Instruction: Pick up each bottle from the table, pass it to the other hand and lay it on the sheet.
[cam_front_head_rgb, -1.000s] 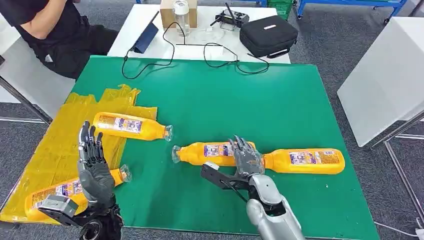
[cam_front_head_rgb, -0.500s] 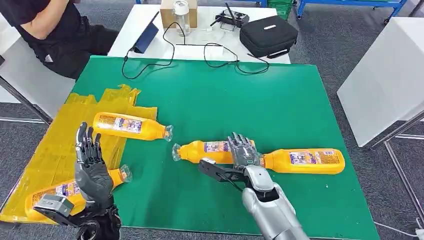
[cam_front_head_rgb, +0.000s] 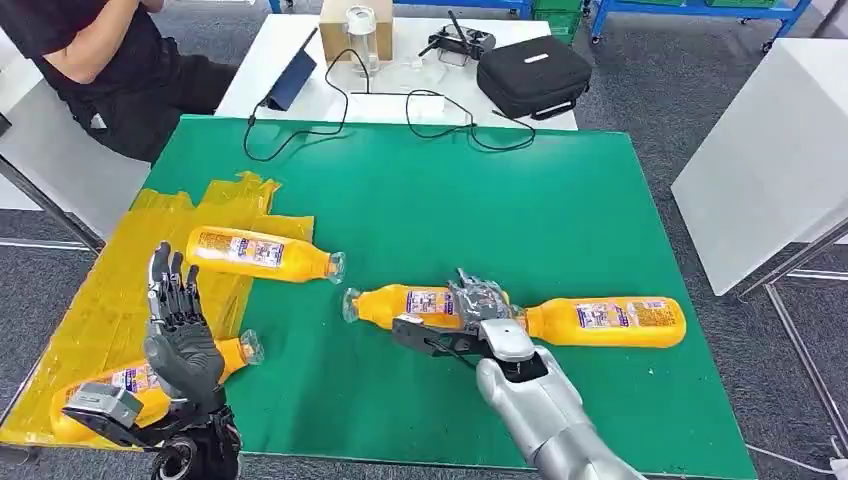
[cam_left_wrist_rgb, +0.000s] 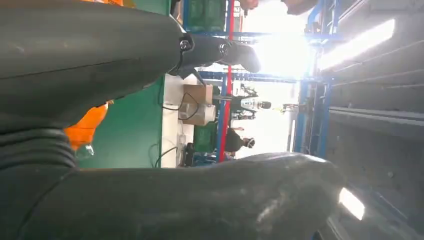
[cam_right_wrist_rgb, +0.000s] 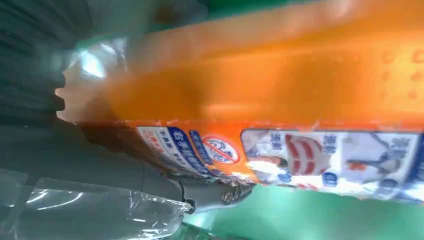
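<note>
A green rectangular table mat (cam_front_head_rgb: 560, 210) filled the head view, with a crinkled yellow plastic sheet (cam_front_head_rgb: 105, 290) draped over its edge at nine o'clock. At the centre of the mat lay the orange plastic bottle with a printed label (cam_front_head_rgb: 400, 304), on its side, its long axis running from three to nine o'clock and its clear cap pointing toward nine. The robot's right hand (cam_front_head_rgb: 478, 312) reached in from six o'clock and rested over the bottle's base end, thumb on the near side and fingers draped over the top; whether they had closed firmly could not be told, and the right wrist view showed the bottle (cam_right_wrist_rgb: 280, 95) pressed close against the palm. Just beside that bottle at three o'clock lay a second orange bottle (cam_front_head_rgb: 610, 322) on the same axis, its neck hidden behind the hand. Two more orange bottles lay on the sheet: one (cam_front_head_rgb: 262, 253) at ten o'clock with its cap toward three, one (cam_front_head_rgb: 140, 385) at seven o'clock partly behind the left hand (cam_front_head_rgb: 180, 345). That hand was raised palm-in, fingers spread and holding nothing. Judging from this, the round bottle could roll away or slip if the grasp stayed this near the base, and the fingers could nudge the neighbouring bottle, since the two lay almost end to end.
</note>
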